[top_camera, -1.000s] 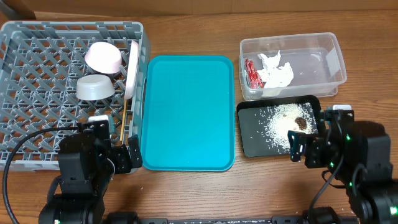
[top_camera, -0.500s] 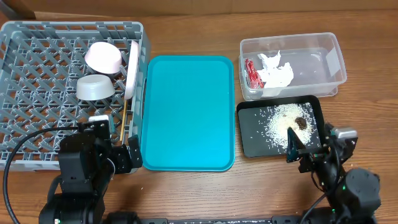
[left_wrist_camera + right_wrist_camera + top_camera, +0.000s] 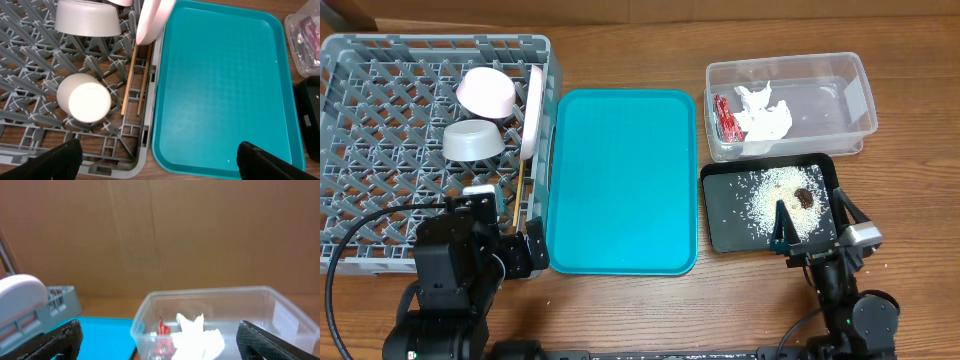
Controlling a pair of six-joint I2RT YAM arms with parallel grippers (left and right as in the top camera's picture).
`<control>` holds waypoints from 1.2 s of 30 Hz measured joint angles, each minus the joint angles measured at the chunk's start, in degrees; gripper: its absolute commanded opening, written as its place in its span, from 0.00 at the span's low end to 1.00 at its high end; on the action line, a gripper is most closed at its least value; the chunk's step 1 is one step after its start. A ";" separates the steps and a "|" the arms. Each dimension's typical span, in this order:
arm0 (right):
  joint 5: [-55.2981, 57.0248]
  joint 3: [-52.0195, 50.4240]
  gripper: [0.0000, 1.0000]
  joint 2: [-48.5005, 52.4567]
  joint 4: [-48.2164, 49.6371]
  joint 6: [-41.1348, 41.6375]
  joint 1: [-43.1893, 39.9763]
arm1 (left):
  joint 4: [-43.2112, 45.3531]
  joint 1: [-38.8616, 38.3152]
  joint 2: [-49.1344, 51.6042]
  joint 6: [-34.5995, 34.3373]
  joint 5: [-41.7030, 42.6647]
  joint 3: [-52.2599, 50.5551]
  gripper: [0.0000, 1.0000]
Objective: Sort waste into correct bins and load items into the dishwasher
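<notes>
The grey dish rack (image 3: 380,100) holds the pinkish bowl (image 3: 485,92), the greyish-white bowl (image 3: 472,140), the white plate (image 3: 532,110) on edge and two chopsticks (image 3: 520,185). The left wrist view shows the small white cup (image 3: 84,98) lying in the rack beside the chopsticks (image 3: 131,75). The clear tub (image 3: 840,100) holds the red wrapper (image 3: 725,118) and white tissue (image 3: 763,115). The black tray (image 3: 720,235) holds rice (image 3: 765,200) and a brown lump (image 3: 803,196). My left gripper (image 3: 525,250) is open and empty over the rack's front right corner. My right gripper (image 3: 815,228) is open and empty at the black tray's front edge, facing the tub (image 3: 210,325).
The large teal tray (image 3: 623,180) lies between the rack and the two bins, with nothing on it. A brown cardboard wall (image 3: 160,235) stands behind the table. Bare wooden table runs along the front edge.
My right arm has moved slightly forward toward the clear tub, its open gripper now tipped up. The left arm has not moved.
</notes>
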 measured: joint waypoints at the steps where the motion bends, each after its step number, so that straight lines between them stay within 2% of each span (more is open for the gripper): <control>1: 0.07 -0.46 1.00 0.00 -0.52 -0.04 -0.04 | 0.00 0.00 0.00 0.00 0.00 0.00 1.00; 8: 0.66 -0.46 1.00 -0.15 -9.42 -0.90 -1.20 | 0.00 0.00 0.00 0.00 0.00 0.00 1.00; 36: 0.66 -0.46 1.00 -0.15 -9.42 -1.29 -1.51 | 0.00 0.00 0.00 0.00 0.00 0.00 1.00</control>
